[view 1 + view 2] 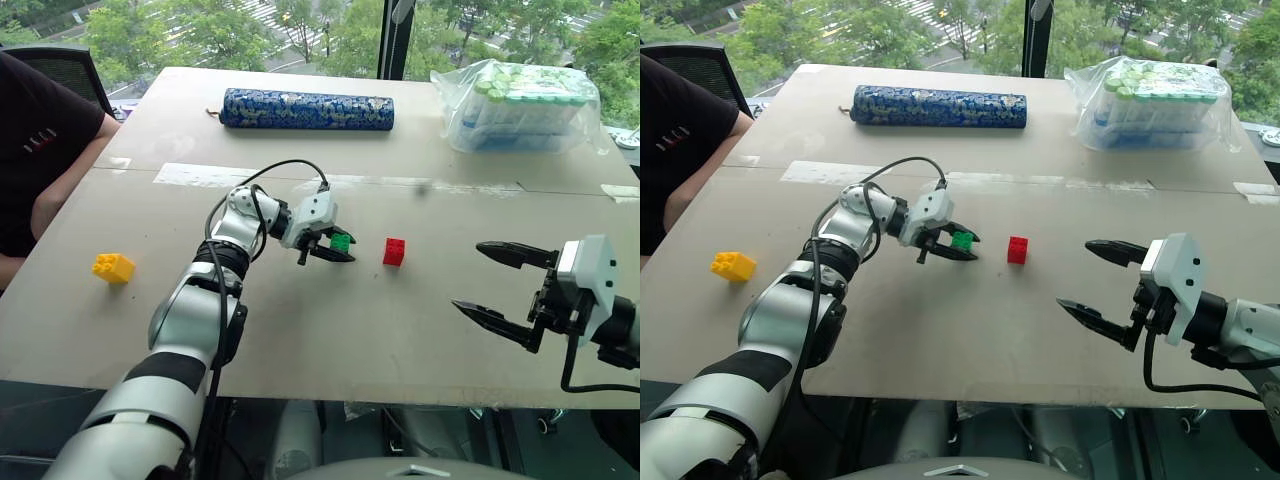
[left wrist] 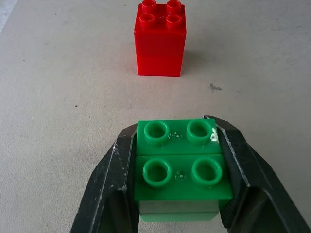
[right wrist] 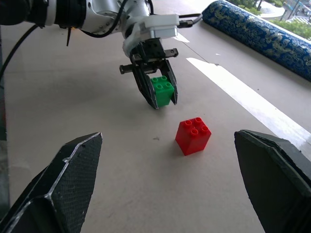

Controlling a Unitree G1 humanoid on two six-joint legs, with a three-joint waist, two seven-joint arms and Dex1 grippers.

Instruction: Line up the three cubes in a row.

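Note:
My left gripper (image 1: 336, 246) is shut on the green cube (image 1: 341, 241), with a black finger against each side of it (image 2: 180, 167). It holds the cube low over the table, just left of the red cube (image 1: 394, 251), which stands alone on the board (image 2: 160, 39). The yellow cube (image 1: 113, 267) lies far off at the table's left side. Near the front right edge my right gripper (image 1: 500, 285) stands wide open with nothing between its fingers, and both the green cube (image 3: 163, 91) and the red cube (image 3: 193, 135) lie ahead of it.
A long blue patterned roll (image 1: 307, 109) lies across the back of the table. A clear bag of bottles (image 1: 525, 105) sits at the back right. A person in a dark shirt (image 1: 40, 140) sits at the left edge. A strip of tape (image 1: 200, 175) crosses the table.

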